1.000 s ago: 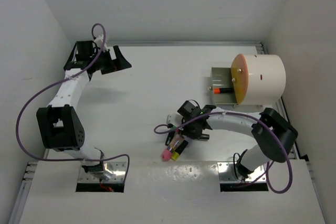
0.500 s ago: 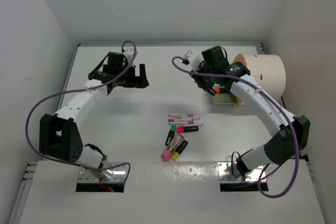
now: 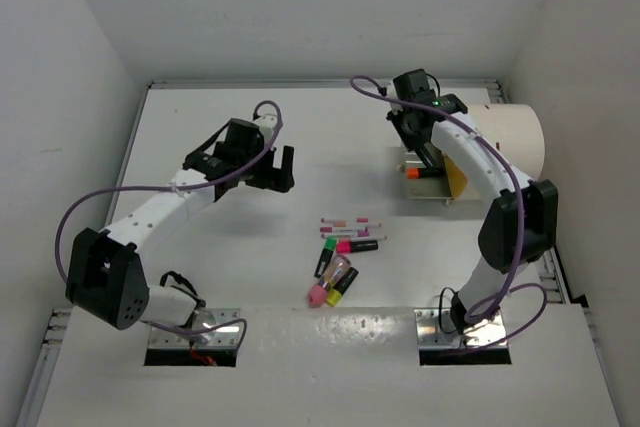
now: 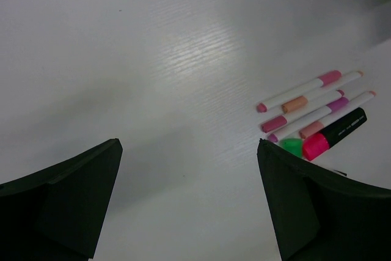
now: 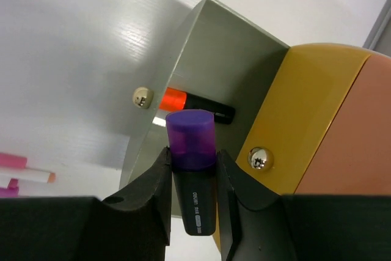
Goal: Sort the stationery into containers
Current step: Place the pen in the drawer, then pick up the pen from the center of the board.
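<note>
Right wrist | stubby purple highlighter (image 5: 191, 151) | boxy grey drawer (image 5: 226, 59) | shiny knob (image 5: 259, 158)

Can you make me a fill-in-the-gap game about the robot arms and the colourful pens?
1. The right gripper holds a highlighter with a ____ cap.
2. The marker lying in the open drawer has an ____ end.
3. The left gripper holds nothing, and its jaws are ____.

Missing words: purple, orange, open.
</note>
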You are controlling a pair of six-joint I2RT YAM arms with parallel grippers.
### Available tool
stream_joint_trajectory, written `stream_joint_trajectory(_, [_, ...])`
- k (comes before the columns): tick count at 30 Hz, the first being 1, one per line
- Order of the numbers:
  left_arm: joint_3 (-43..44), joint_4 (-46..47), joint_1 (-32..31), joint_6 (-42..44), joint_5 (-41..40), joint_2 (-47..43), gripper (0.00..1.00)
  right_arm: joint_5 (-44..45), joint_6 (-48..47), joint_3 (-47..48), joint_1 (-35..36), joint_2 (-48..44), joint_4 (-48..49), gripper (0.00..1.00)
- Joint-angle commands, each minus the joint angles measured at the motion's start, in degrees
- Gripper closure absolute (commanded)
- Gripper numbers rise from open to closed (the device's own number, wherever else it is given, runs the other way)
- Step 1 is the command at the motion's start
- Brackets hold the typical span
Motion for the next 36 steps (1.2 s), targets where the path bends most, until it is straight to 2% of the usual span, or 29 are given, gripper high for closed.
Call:
stream_joint_trajectory(1, [0.3,0.9,-0.7,0.7,-2.2,-1.3,0.0,4.7,3.5,3.0,-0.2,1.2,0.9,0.84])
stream_joint_trajectory(4, [-0.3,0.5,-2.0,0.6,-3.2,-1.3,0.0,5.2,4.3,4.3,-1.4,2.6,0.0,0.67])
stream_joint_trajectory(8, [-2.4,-0.6,-4.6,0.1,-2.4,-1.9,0.0,5.4,3.8,4.4,-2.4,3.1,-1.1,0.57])
stream_joint_trajectory(9, [-3.0,-0.7,-6.2,0.2,-2.4,-1.9,0.0,5.5,3.8,4.3,-2.4,2.8,-1.0,0.54])
stream_joint_trajectory(10, [-3.1,-1.1,-7.1,0.3,-2.4,-1.7,0.0,5.6,3.8,4.2,-2.5,2.6,-1.2,0.45])
stream_joint_trajectory(13, [-3.3,-2.4,-10.4,0.3,-2.3,-0.7,0.0,4.3,3.8,4.4,-2.7,1.7,-1.7,0.37])
stream_joint_trajectory(16, [-3.3,-3.0,-13.1,-0.1,-0.5,0.1,0.0,-0.8,5.2,5.2,-2.5,-0.2,-3.3,0.38])
stream_joint_trajectory(18, [-3.4,-3.0,-14.9,-0.4,1.4,0.9,0.03,-4.6,5.6,5.3,-1.9,-1.8,-4.7,0.46])
stream_joint_trajectory(20, [-3.6,-2.8,-17.3,-0.2,2.5,2.5,0.06,-10.1,4.8,3.9,-0.5,-4.9,-5.6,0.49])
stream_joint_trajectory(25, [-2.4,-2.7,-22.8,0.2,2.4,8.3,0.07,-18.5,2.3,-6.2,2.2,-13.3,-4.8,0.53])
stream_joint_trajectory(30, [1.5,-4.2,-26.5,-0.1,-0.3,14.9,0.08,-22.8,0.5,-17.4,2.1,-20.6,-2.1,0.56])
stream_joint_trajectory(36, [6.1,-6.4,-29.0,0.0,-1.7,22.5,0.12,-23.1,-0.4,-22.1,0.2,-24.9,-2.6,0.56])
